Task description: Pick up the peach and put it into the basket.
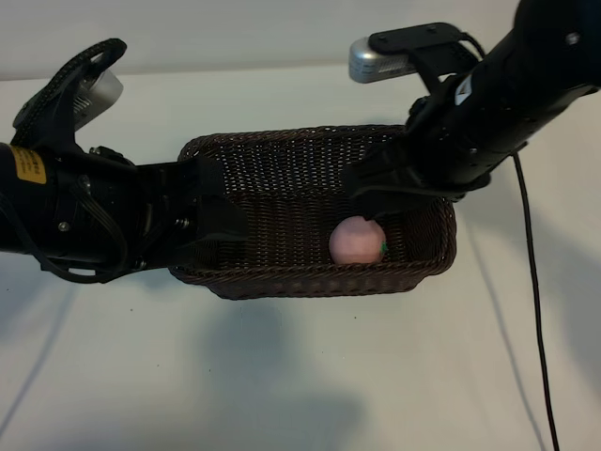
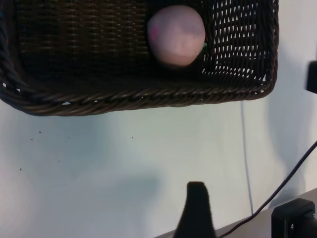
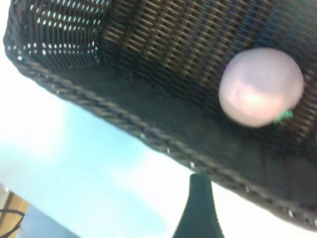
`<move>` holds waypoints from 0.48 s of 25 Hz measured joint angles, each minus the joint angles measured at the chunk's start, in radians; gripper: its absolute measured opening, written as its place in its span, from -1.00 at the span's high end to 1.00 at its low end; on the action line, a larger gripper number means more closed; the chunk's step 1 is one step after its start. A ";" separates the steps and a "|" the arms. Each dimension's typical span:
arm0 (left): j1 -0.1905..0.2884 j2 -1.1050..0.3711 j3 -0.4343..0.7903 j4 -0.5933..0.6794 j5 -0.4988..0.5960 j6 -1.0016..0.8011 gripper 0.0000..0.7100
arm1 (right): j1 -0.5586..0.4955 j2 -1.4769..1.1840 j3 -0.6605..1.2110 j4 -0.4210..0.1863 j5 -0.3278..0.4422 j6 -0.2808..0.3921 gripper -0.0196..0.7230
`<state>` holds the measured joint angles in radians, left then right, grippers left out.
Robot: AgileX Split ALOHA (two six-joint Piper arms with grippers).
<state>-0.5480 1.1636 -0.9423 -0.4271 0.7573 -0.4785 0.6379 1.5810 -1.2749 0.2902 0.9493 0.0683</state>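
White tabletop (image 1: 310,376), plain pale wall behind; a black cable (image 1: 531,282) trails down the table at the right arm's side.

Peach (image 1: 357,241) lies on the floor of the basket (image 1: 310,282), at the end nearer the right arm, close to the front wall. Nothing grips it. A small green tag or leaf shows at its side; too small to read.

Right gripper (image 1: 376,193) hangs above the peach, over the basket, jaws apart and empty, clear of the fruit.

Left gripper (image 1: 211,221) sits at the opposite end of the basket, reaching over the rim, jaws apart, holding nothing.

Judgement: the placing is done, with the fruit inside and released. What is left, if anything, is to take the right arm clear of the basket.

Writing: a yellow label (image 1: 28,164) on the left arm carries dark print, not legible. No brand readable elsewhere.
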 joint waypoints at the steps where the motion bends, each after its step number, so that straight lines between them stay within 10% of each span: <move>1: 0.000 0.000 0.000 0.000 0.000 0.000 -0.57 | 0.000 -0.008 0.000 -0.001 0.015 0.001 -0.54; 12: 0.000 0.000 0.000 0.000 0.000 0.000 -0.57 | 0.045 -0.094 0.000 -0.019 0.097 0.059 -0.54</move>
<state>-0.5480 1.1636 -0.9423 -0.4271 0.7573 -0.4785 0.6826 1.4868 -1.2749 0.2713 1.0467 0.1271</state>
